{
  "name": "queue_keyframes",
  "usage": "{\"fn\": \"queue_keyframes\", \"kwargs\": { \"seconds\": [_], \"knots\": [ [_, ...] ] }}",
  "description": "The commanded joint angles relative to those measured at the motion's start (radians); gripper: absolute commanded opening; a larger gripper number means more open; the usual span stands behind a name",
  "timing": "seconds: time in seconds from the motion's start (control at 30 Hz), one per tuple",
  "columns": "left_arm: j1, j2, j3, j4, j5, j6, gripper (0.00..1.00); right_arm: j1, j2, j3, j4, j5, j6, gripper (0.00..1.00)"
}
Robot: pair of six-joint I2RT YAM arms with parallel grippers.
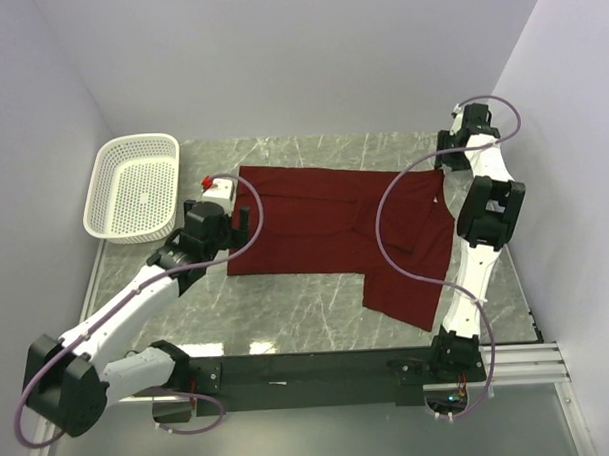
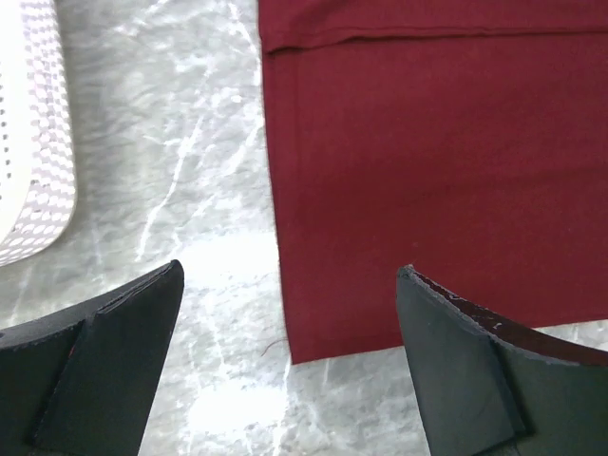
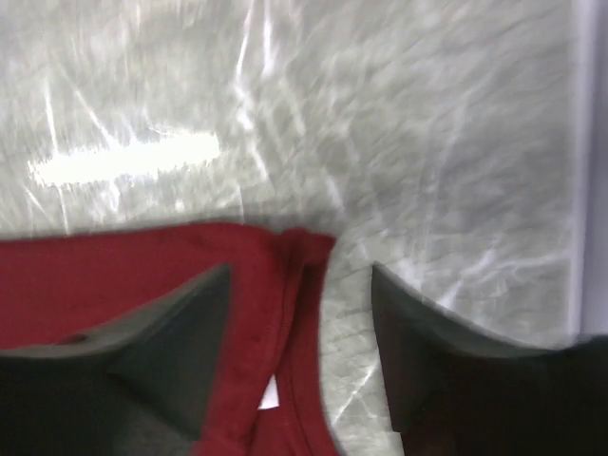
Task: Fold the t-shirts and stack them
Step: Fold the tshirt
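Hovering over the counter (image 1: 287,309), I am keeping two grippers apart: left gripper (image 2: 290,275) above the near-left corner of the one maroon t-shirt (image 1: 324,222) lying spread there, right gripper (image 3: 299,271) above its right edge. One white basket (image 1: 133,189) is sitting left.

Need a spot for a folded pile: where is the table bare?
Free: the near strip of table between the t-shirt and the black base rail, and the far strip between t-shirt and back wall. Crowded: far left, with the basket and left gripper; right edge, under the right arm.
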Motion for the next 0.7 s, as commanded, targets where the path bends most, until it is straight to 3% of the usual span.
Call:
{"fn": "queue_keyframes", "kwargs": {
  "seconds": [0.0,0.07,0.23,0.43,0.57,0.67],
  "knots": [
    [0.03,0.064,0.104,0.068,0.059,-0.009,0.99,0.005,-0.031,0.073,-0.018,0.095,-0.007,0.71],
    [0.05,0.136,0.142,0.074,0.086,-0.023,0.99,0.008,-0.113,-0.006,0.044,0.111,-0.019,0.83],
    [0.145,0.368,0.311,0.094,0.227,-0.082,0.98,0.018,-0.312,-0.178,0.102,0.046,-0.039,0.84],
    [0.273,0.703,0.558,0.036,0.353,-0.136,0.88,0.091,-0.644,-0.557,0.059,-0.437,-0.226,0.84],
    [0.337,0.855,0.674,0.014,0.421,-0.164,0.84,0.174,-0.878,-0.86,0.082,-0.562,-0.262,0.85],
    [0.36,0.943,0.756,-0.009,0.435,-0.168,0.82,0.199,-1.021,-0.989,0.117,-0.64,-0.239,0.85]
  ]
}}
